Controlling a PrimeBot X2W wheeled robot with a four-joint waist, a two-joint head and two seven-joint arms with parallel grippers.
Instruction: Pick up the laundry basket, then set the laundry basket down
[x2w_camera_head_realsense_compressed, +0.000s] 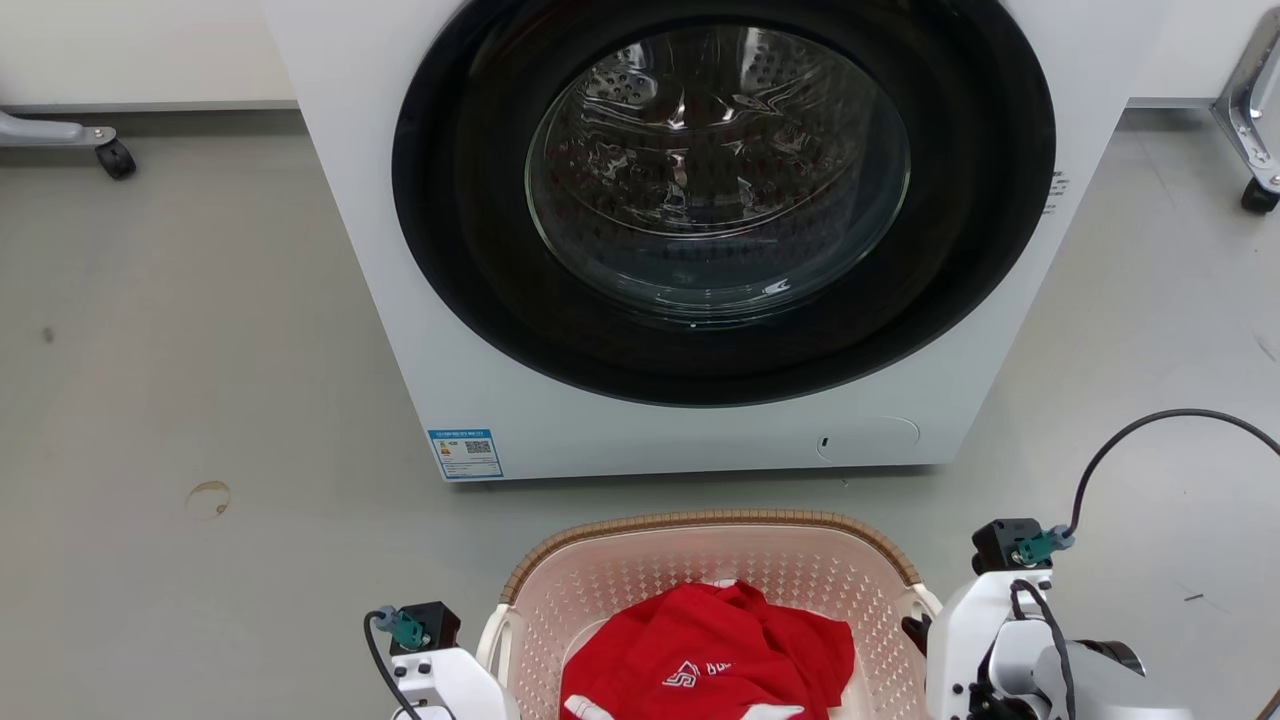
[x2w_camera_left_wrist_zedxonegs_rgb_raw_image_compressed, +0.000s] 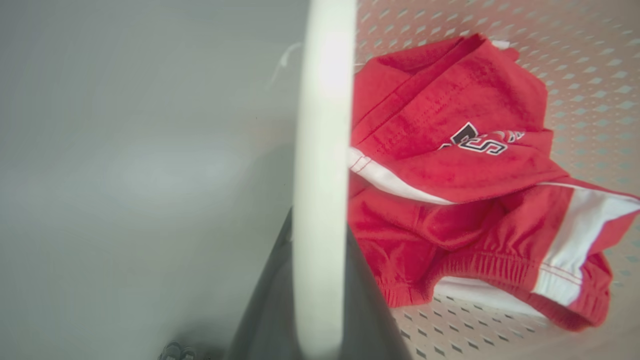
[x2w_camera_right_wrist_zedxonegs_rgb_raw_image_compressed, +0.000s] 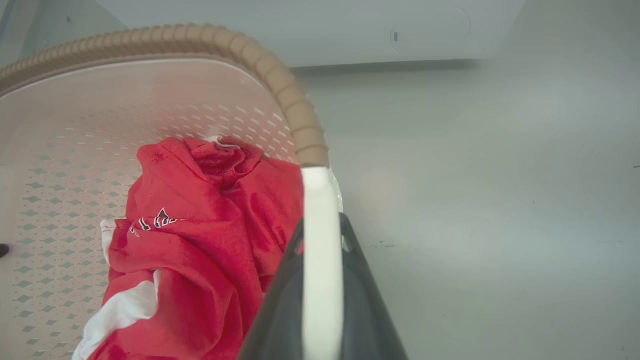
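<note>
The laundry basket (x2w_camera_head_realsense_compressed: 700, 521), pale pink with a brown woven rim, lies at the bottom centre of the head view, in front of the washer. A red and white garment (x2w_camera_head_realsense_compressed: 705, 655) is inside it. In the left wrist view my left gripper (x2w_camera_left_wrist_zedxonegs_rgb_raw_image_compressed: 320, 225) is shut on the white side handle (x2w_camera_left_wrist_zedxonegs_rgb_raw_image_compressed: 322, 150), which runs up between its two dark fingers. My right gripper (x2w_camera_right_wrist_zedxonegs_rgb_raw_image_compressed: 322, 222) is shut the same way on the other white handle (x2w_camera_right_wrist_zedxonegs_rgb_raw_image_compressed: 320, 260), just below the rim's end (x2w_camera_right_wrist_zedxonegs_rgb_raw_image_compressed: 300, 125). Whether the basket rests on the floor or hangs above it, I cannot tell.
The white front-loading washer (x2w_camera_head_realsense_compressed: 700, 430) stands close behind the basket, its round door (x2w_camera_head_realsense_compressed: 715, 170) facing me. Grey floor (x2w_camera_head_realsense_compressed: 200, 350) spreads to both sides. Castor legs (x2w_camera_head_realsense_compressed: 115, 158) (x2w_camera_head_realsense_compressed: 1258, 195) stand at the far left and far right. A black cable (x2w_camera_head_realsense_compressed: 1150, 425) arcs over my right wrist.
</note>
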